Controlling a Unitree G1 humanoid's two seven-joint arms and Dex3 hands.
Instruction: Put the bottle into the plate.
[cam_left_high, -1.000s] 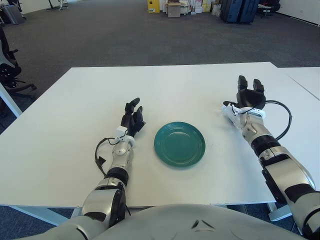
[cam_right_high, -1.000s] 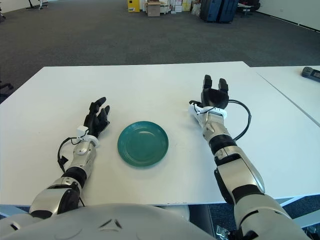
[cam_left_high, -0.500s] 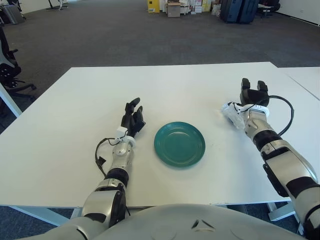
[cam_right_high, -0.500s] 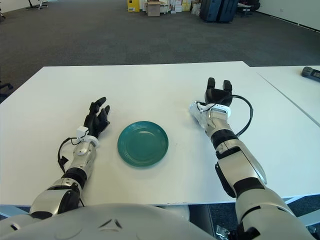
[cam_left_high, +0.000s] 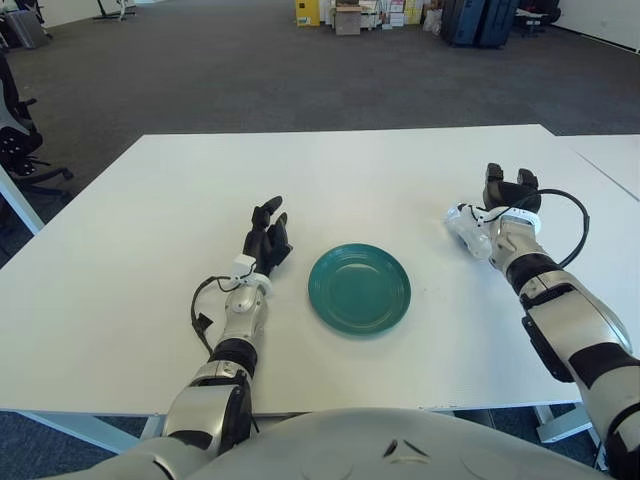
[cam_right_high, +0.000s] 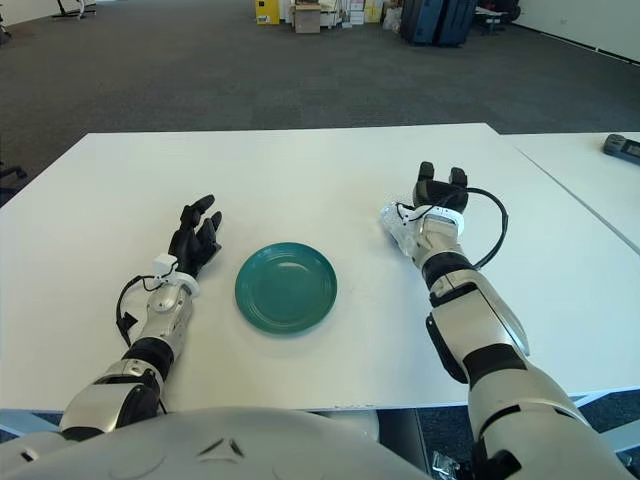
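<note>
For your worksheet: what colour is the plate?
Teal green; the plate shows best in the left eye view.

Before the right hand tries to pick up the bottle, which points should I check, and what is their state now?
1. Bottle lying on the table, beside the right hand: ok.
2. Right hand's fingers closed around the bottle: not ok, no grasp yet.
3. Plate holds nothing: ok.
4. Table bare between bottle and plate: ok.
5. Left hand left of the plate, off the path: ok.
6. Bottle cap closed: cannot tell.
</note>
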